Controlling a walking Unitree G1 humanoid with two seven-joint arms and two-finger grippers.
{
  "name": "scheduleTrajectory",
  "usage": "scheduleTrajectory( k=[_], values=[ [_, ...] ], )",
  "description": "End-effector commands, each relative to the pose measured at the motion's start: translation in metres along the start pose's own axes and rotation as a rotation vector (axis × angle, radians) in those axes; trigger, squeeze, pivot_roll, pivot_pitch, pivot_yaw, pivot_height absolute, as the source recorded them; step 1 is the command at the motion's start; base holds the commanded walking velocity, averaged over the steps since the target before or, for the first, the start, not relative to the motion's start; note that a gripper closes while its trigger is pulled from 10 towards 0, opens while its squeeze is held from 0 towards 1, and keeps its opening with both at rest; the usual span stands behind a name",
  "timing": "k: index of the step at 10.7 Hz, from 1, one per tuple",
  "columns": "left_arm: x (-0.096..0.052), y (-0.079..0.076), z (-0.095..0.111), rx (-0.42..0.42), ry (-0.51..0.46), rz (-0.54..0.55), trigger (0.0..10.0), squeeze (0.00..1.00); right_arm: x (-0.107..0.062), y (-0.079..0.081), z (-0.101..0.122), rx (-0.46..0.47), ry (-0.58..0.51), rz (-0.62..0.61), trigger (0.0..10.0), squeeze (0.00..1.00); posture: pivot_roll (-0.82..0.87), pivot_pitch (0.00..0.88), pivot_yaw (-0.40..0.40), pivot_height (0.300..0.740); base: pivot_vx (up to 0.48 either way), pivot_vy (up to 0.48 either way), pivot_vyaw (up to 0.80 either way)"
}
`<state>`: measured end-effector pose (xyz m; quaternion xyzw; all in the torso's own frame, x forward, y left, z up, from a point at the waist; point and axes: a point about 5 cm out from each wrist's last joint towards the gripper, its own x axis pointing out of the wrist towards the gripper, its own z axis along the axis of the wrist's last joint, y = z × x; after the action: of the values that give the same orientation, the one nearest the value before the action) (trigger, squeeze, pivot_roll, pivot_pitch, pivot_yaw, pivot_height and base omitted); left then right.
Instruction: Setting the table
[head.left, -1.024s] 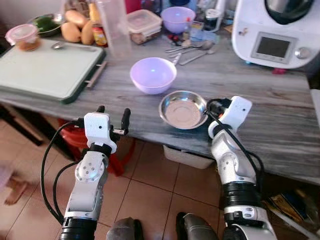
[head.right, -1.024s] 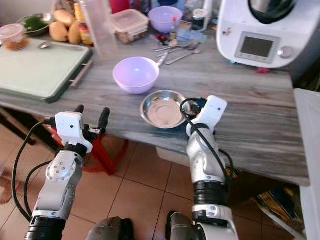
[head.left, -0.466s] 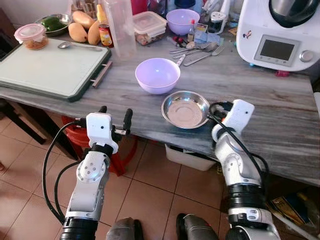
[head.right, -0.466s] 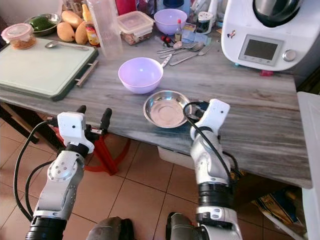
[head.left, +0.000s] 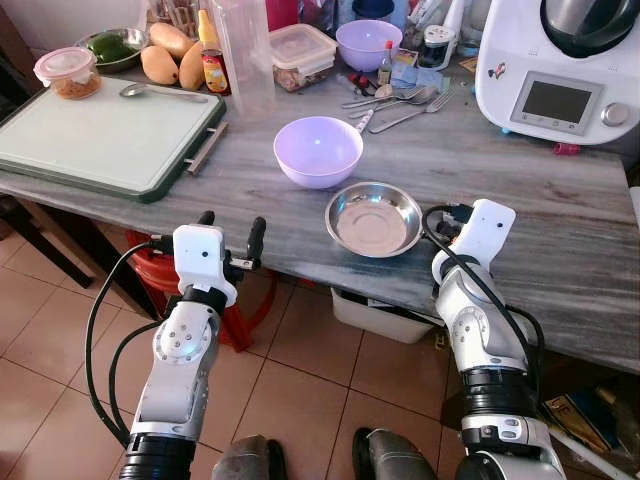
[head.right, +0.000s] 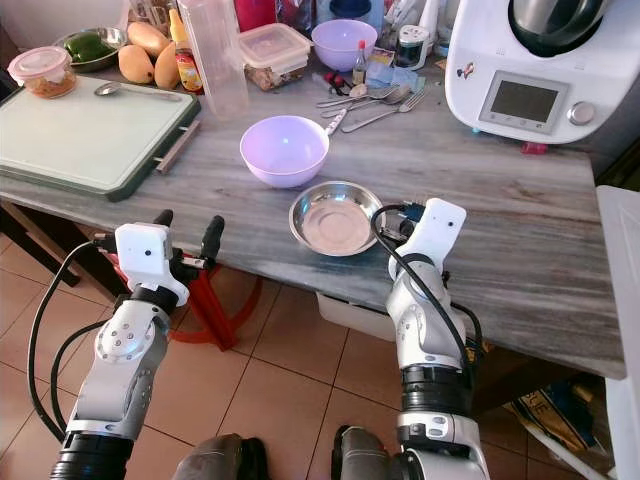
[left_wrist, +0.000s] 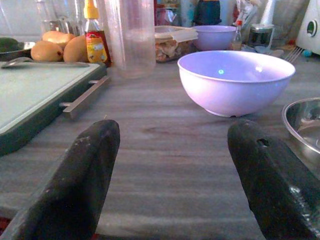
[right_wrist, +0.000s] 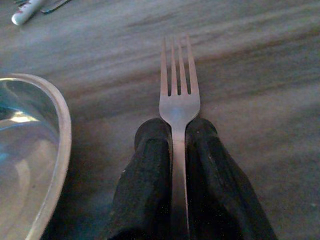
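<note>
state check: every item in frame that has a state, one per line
left gripper: open, empty, held at the table's near edge
right gripper: shut on fork
fork: clamped between the jaws, tines out over the table, beside the steel bowl
steel bowl: upright, empty
near purple bowl: upright, empty
plastic container: lid on

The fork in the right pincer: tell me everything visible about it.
The fork is plain silvery metal with four tines. Its handle is clamped between the two black fingers of the right pincer, tines pointing forward. It lies low over the grey wooden table, just beside the rim of the steel bowl. Whether it touches the table cannot be told.
</note>
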<state>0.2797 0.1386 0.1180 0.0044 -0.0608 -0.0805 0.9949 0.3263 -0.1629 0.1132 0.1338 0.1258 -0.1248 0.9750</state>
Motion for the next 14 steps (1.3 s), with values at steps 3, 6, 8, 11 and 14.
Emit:
scheduleTrajectory(
  k=[3, 6, 8, 11, 14],
  values=[
    [0.0, 0.0, 0.0, 0.004, 0.007, -0.008, 10.0, 0.0, 0.0, -0.002, -0.008, 0.005, 0.039, -0.021, 10.0, 1.0, -0.05, 0.088, 0.053, 0.74, 0.0, 0.0, 0.0],
    [0.0, -0.001, 0.0, 0.004, 0.004, -0.012, 10.0, 0.0, 0.0, -0.002, -0.002, -0.011, 0.008, -0.025, 10.0, 1.0, -0.05, 0.087, 0.051, 0.74, 0.0, 0.0, 0.0],
    [-0.001, -0.003, 0.0, -0.016, 0.007, -0.035, 10.0, 0.0, -0.002, -0.003, 0.004, -0.04, -0.031, -0.018, 10.0, 1.0, -0.05, 0.089, 0.048, 0.74, 0.0, 0.0, 0.0],
    [-0.01, -0.014, 0.004, -0.053, -0.004, -0.136, 10.0, 0.0, -0.015, -0.012, 0.018, -0.146, -0.164, -0.011, 10.0, 0.0, -0.05, 0.096, 0.043, 0.74, 0.0, 0.0, 0.0],
    [-0.014, -0.013, 0.006, -0.058, -0.001, -0.133, 10.0, 0.0, -0.032, -0.027, 0.026, -0.209, -0.272, -0.028, 10.0, 0.0, -0.06, 0.093, 0.041, 0.74, 0.0, 0.0, 0.0]
  ],
)
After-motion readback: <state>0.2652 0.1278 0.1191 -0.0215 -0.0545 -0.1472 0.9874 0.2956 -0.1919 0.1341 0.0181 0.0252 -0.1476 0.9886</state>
